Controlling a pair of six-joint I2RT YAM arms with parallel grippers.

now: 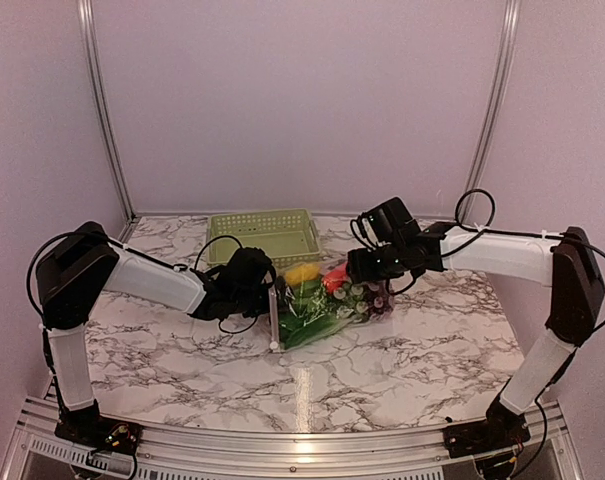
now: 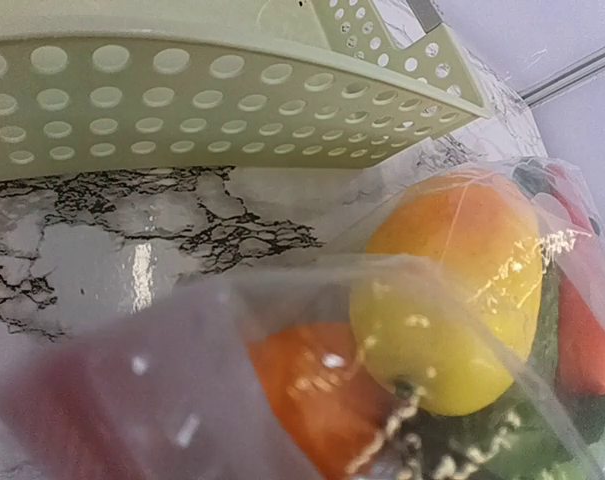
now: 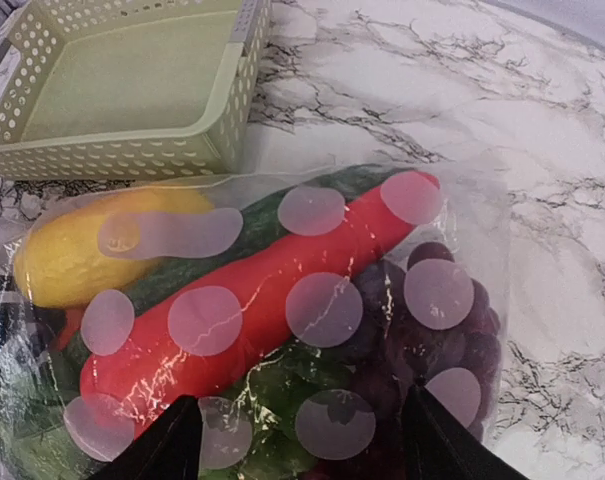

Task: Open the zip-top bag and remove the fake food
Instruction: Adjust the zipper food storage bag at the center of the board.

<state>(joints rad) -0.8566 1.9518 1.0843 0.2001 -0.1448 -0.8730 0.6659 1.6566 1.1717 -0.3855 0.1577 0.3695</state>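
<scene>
**Mid-table: food not yet out of the bag**

At the middle of the marble table, just before the pale green basket, lies the zip-top bag, clear and crinkled, its zip strip facing the left edge. All the fake food is inside: yellow fruit, a long red piece, greens and purple grapes. Whether the zip is parted is unclear. The left gripper meets the strip, and I cannot tell how its jaws stand. The right gripper is spread over the opposite end.
</scene>
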